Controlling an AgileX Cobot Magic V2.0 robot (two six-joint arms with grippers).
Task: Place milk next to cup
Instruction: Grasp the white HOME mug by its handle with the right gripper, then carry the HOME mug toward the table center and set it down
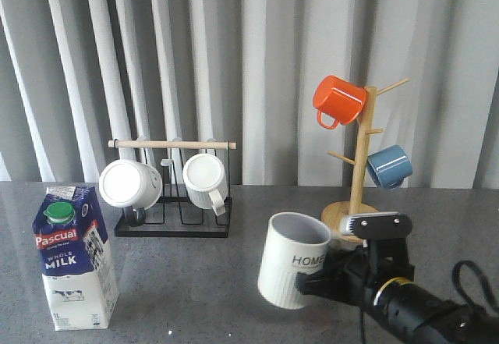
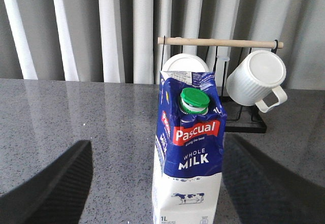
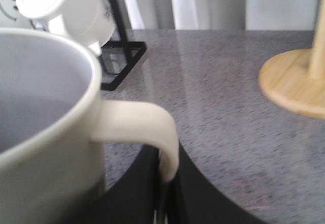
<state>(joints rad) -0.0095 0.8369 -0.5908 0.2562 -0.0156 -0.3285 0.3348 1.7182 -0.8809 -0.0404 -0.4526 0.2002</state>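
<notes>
The milk is a tall blue and white carton with a green cap. It stands upright on the grey table at the front left. In the left wrist view the milk stands between the wide-spread fingers of my left gripper, which is open and not touching it. The cup, cream-white and ribbed with "HOME" lettering, is right of centre and slightly tilted. My right gripper is shut on its handle. The right wrist view shows the cup close up, with my right gripper pinching the handle.
A black wire rack with a wooden bar holds two white mugs behind the milk. At the back right stands a wooden mug tree with an orange mug and a blue mug. A grey curtain closes the back.
</notes>
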